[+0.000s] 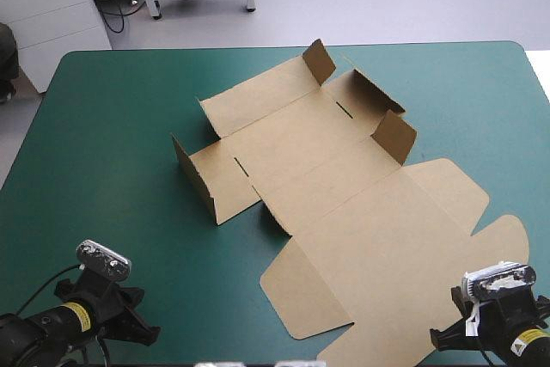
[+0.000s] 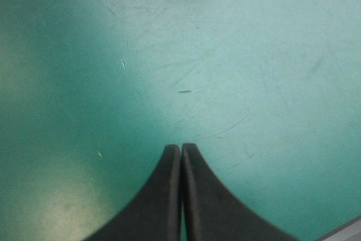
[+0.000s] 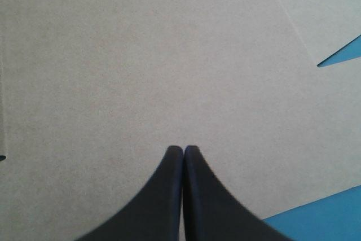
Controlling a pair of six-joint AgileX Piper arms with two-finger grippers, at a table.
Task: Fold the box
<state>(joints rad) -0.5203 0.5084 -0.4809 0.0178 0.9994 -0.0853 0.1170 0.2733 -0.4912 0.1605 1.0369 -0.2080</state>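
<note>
Box (image 1: pixel 344 195) lies mostly flat from the table's middle to its near right, with several short flaps raised at the far end. Left gripper (image 2: pixel 181 149) hangs over bare teal-green cover (image 2: pixel 225 55) at the near left, fingers pressed together, empty. Right gripper (image 3: pixel 184 150) sits above the box's near-right panel, fingers likewise together.

The left arm (image 1: pixel 51 326) is showing as a rounded black body wearing a yellow label (image 1: pixel 77 316) with dark print too small to read; the right arm (image 1: pixel 516 343) is carrying a similar yellow label on black casing. The left gripper (image 2: pixel 181 146) and right gripper (image 3: pixel 184 148) are each presenting two matte black fingers (image 2: pixel 149 210), curving like fins from broad bases to narrow rounded tips.
</note>
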